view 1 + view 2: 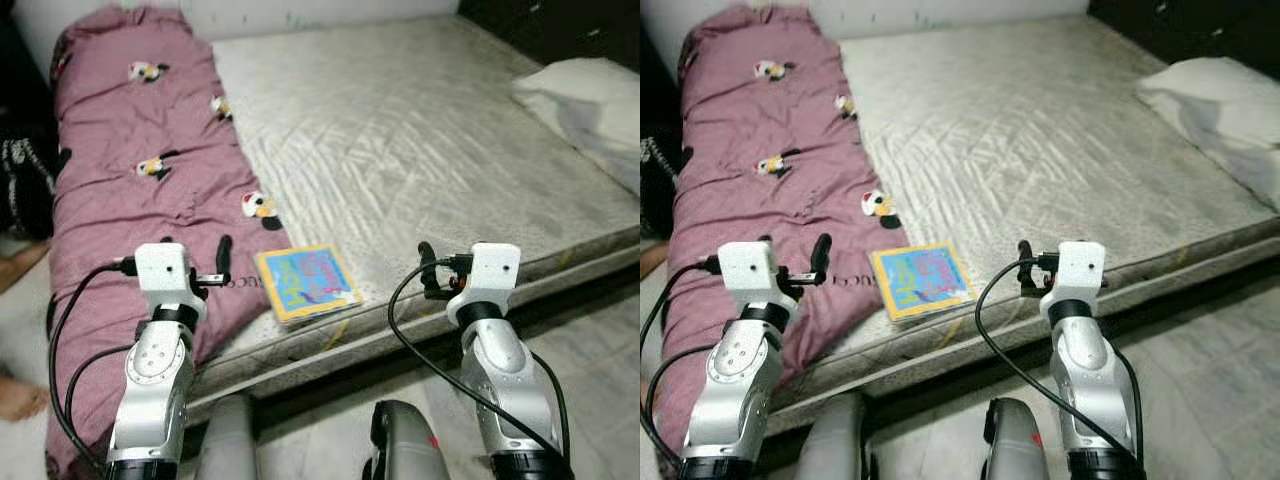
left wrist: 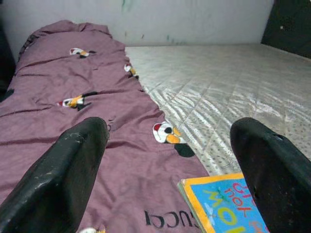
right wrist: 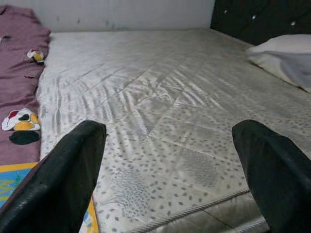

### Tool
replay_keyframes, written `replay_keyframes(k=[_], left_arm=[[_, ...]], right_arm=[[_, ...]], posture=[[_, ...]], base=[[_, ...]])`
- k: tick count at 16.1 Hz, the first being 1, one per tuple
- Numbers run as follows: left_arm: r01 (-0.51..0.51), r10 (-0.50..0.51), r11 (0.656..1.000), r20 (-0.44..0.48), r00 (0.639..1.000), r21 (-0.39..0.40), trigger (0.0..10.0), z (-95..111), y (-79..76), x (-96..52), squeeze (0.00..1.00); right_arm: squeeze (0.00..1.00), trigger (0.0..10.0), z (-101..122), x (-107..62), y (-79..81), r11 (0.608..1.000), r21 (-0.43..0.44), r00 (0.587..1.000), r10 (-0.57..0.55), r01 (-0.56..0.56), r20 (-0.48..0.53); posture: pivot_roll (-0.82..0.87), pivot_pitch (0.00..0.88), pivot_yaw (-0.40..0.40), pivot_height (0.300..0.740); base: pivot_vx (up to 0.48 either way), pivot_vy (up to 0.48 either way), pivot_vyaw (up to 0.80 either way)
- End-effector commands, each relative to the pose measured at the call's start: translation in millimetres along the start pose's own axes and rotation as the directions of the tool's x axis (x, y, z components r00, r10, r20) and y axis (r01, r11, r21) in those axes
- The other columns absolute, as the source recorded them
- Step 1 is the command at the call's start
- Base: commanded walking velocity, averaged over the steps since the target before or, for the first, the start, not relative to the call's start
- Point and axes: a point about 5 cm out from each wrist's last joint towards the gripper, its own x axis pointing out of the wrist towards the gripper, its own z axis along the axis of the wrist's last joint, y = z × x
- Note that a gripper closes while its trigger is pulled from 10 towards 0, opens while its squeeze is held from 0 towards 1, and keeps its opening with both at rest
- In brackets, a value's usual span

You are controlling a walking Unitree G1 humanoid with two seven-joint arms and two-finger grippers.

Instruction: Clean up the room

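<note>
Both end effectors raised at the near edge of the bed, nothing held

A colourful book [image 1: 306,284] lies flat on the bare mattress [image 1: 420,140] at its near edge, just beside a maroon quilt [image 1: 130,170] printed with penguins that covers the bed's left strip. The left end effector [image 2: 170,194] hovers above the quilt's near end, fingers spread and empty, the book between it and the right end effector [image 3: 170,184], likewise spread wide and empty over the mattress edge. A white pillow [image 1: 590,105] rests at the far right
</note>
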Motion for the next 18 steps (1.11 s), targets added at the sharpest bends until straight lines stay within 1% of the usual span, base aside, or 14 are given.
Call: replay_keyframes(k=[1, 2, 4, 7, 9, 11, 15, 17, 18], left_arm=[[-0.032, 0.031, 0.999, -0.031, 0.999, -0.018, 10.0, -4, 4.4, 0.8, 0.00], [-0.065, 0.063, 0.997, -0.054, 0.997, -0.041, 10.0, -6, 9.0, 2.3, 0.00], [-0.091, 0.088, 0.995, -0.056, 0.995, -0.052, 10.0, -7, 13.2, 4.4, 0.00], [-0.125, 0.121, 0.990, -0.058, 0.991, -0.059, 10.0, -5, 17.8, 7.9, 0.00], [-0.174, 0.167, 0.980, -0.079, 0.983, -0.095, 10.0, -7, 24.0, 9.5, 0.00], [-0.207, 0.201, 0.976, -0.086, 0.976, -0.069, 10.0, -8, 29.3, 12.1, 0.00], [-0.223, 0.217, 0.972, -0.083, 0.973, -0.070, 10.0, -7, 31.8, 22.5, 0.00], [-0.221, 0.215, 0.974, -0.110, 0.970, -0.048, 10.0, -11, 30.9, 31.0, 0.00], [-0.220, 0.215, 0.975, -0.113, 0.970, -0.036, 10.0, -12, 30.2, 33.0, 0.00]], right_arm=[[0.00, 10.0, 2, -0.1, -1.1, 1.000, 0.002, 1.000, 0.001, -0.001, 0.007], [0.00, 10.0, 2, -0.2, -0.9, 1.000, 0.000, 1.000, 0.002, -0.002, 0.004], [0.00, 10.0, 2, 0.0, -0.9, 1.000, -0.004, 1.000, 0.005, -0.005, 0.003], [0.00, 10.0, 1, 0.1, -1.5, 1.000, -0.002, 1.000, 0.006, -0.006, -0.003], [0.00, 10.0, 1, -0.1, -2.1, 1.000, -0.003, 1.000, 0.004, -0.004, -0.006], [0.00, 10.0, 1, -0.7, -2.6, 1.000, -0.002, 1.000, 0.005, -0.005, -0.007], [0.00, 10.0, 2, -4.3, -7.3, 1.000, -0.013, 1.000, -0.001, 0.001, -0.010], [0.00, 10.0, 4, -15.6, -16.9, 0.999, -0.028, 1.000, -0.018, 0.018, -0.017], [0.00, 10.0, 4, -18.9, -20.0, 0.999, -0.037, 0.999, -0.028, 0.027, -0.027]], posture=[[-0.02, 0.034, -0.017, 0.580], [-0.02, 0.034, -0.019, 0.565], [-0.02, 0.033, -0.022, 0.555], [-0.02, 0.035, -0.022, 0.555], [-0.02, 0.037, -0.023, 0.555], [-0.02, 0.040, -0.026, 0.555], [-0.03, 0.053, -0.031, 0.550], [-0.07, 0.097, -0.036, 0.520], [-0.07, 0.104, -0.036, 0.520]], base=[[0.000, 0.000, 0.00], [0.000, 0.000, 0.00], [0.000, 0.000, 0.00], [0.000, 0.000, 0.00], [0.000, 0.000, 0.00], [0.000, 0.000, 0.00], [0.000, 0.000, 0.00], [0.000, 0.000, 0.00], [0.000, 0.000, 0.00]])
